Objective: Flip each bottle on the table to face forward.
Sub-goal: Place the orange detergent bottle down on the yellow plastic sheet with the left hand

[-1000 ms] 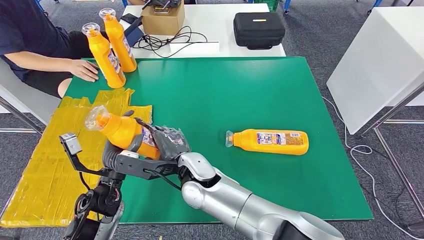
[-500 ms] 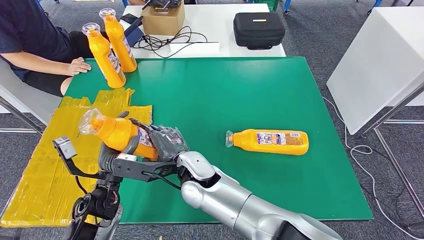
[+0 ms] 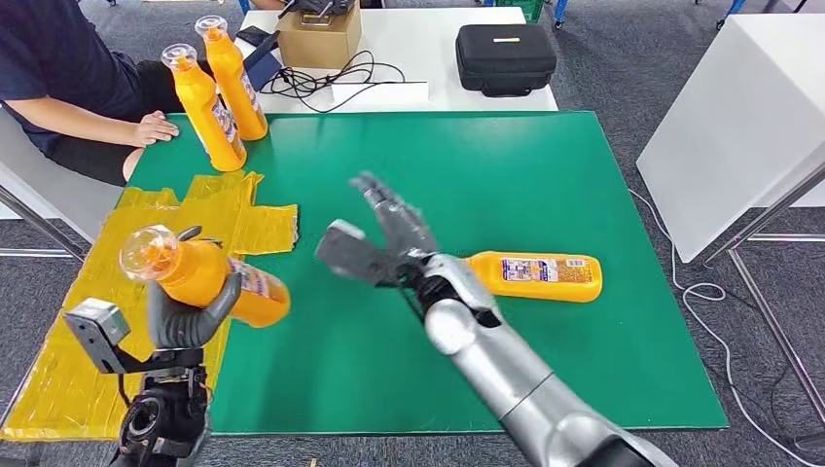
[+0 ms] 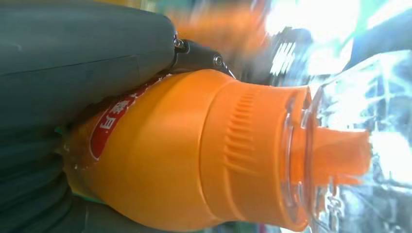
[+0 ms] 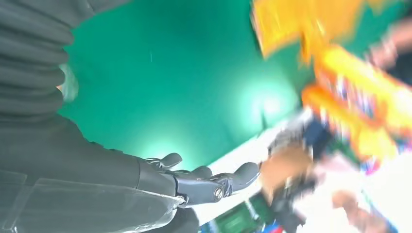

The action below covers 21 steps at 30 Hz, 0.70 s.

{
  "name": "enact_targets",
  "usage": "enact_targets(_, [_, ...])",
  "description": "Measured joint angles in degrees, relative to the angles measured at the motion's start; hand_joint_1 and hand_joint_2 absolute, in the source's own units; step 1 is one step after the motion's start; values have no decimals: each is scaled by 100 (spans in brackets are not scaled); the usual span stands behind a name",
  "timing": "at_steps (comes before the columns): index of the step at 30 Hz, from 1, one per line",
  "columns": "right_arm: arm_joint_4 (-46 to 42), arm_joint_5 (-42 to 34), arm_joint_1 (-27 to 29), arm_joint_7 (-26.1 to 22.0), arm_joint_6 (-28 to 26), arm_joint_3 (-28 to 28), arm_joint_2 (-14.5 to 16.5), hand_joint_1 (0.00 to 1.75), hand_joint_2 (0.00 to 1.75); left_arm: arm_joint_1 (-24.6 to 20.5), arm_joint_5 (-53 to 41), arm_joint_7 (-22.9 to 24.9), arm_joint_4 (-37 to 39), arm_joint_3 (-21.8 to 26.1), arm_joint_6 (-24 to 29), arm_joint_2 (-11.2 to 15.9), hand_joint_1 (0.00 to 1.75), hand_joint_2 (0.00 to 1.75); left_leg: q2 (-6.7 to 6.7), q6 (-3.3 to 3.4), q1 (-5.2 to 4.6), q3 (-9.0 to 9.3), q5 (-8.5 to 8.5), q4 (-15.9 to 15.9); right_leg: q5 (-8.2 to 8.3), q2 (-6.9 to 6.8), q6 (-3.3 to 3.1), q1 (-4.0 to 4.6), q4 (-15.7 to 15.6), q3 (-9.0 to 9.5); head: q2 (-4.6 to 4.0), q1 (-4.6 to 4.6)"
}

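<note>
Head view shows two bottles (image 3: 216, 83) upright at the bench (image 3: 545, 165) corner, one bottle gripped (image 3: 209, 280) in the left robot hand (image 3: 185, 316), one lying bottle (image 3: 535, 275) outstanding beyond the spread, empty right robot hand (image 3: 381, 241).

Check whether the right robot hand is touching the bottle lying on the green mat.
No. In the head view the right robot hand is open, and its wrist overlaps the neck end of the lying bottle, but the hand is well above it.

Two upright bottles (image 3: 216, 88) stand behind the lying bottle (image 3: 533, 275)
</note>
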Motion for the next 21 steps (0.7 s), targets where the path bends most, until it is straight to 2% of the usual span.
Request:
enact_targets(2, [-336,-202,37,-186,164,-465,-187,0,0,-42,-969,-236,16,192,769,92,175,175,0,0,0,1,0,1,0,0,0,1,0,2,0,-1])
enact_targets(4, [-528,-392,41,-314,267,-740,-323,0,0,-99,-1580,-314,57,347,1301,199,175,175,1,0,0,2,0,1,0,1,0,3,1,4,0,0])
enact_targets(8, [-606,-732,-3,-492,314,-934,-468,0,0,-89,-1969,-423,150,602,1760,351,175,175,7,0,2,4,0,0,0,8,0,8,3,2,0,-2])
enact_targets(15, [-605,-905,-73,-567,304,-951,-582,0,0,45,-2736,-592,209,783,2422,408,175,175,4,0,3,1,0,-1,-1,4,-1,9,3,0,0,-1])
enact_targets(18, [-616,-1029,-74,-587,298,-951,-620,0,0,52,-4157,-549,274,785,3060,408,175,175,3,0,3,2,0,-1,-1,3,-1,7,3,0,0,-1])
enact_targets(21, [-645,-1152,-94,-575,312,-948,-656,0,0,33,-5646,-587,426,823,3271,355,175,175,2,0,1,2,0,-1,-1,2,-1,1,2,2,0,-1])
